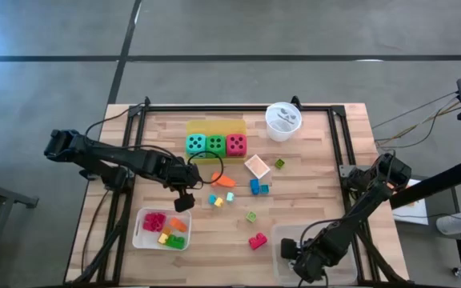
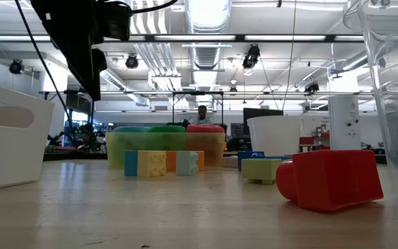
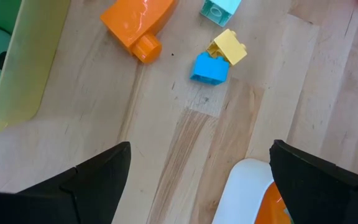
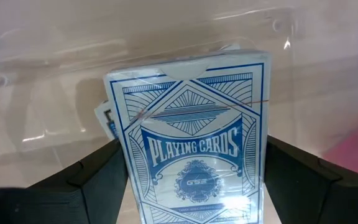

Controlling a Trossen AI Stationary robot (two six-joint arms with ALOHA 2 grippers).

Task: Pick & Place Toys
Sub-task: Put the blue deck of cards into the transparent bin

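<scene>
My right gripper (image 4: 194, 177) is part open around a blue-and-white playing cards box (image 4: 191, 118) above the clear tray (image 1: 282, 238) at the table's near right. My left gripper (image 1: 184, 202) hangs open over bare wood, between the white tray (image 1: 144, 234) of blocks and the loose blocks, with nothing between its fingers. An orange block (image 3: 135, 25), a blue block (image 3: 209, 68) and a yellow block (image 3: 230, 46) lie on the table ahead of it. A red block (image 1: 257, 241) lies near the clear tray. Teal, green and red dice (image 1: 215, 145) sit in the yellow tray (image 1: 214, 126). My right gripper is not yet closed on the playing cards box's two long side edges (image 4: 131, 171), one finger on each side. The fingers point down from above. The box stands lengthwise between them, its printed face toward the wrist camera, over the clear tray's floor (image 4: 42, 74); whether it touches that floor I cannot tell.
A round white cup (image 1: 282, 122) stands at the far right. A small card-like tile (image 1: 256, 166), blue blocks (image 1: 258, 187) and light green blocks (image 1: 251, 216) lie mid-table. Black rails (image 1: 338, 136) run along the table's sides. Bare wood lies at the near middle.
</scene>
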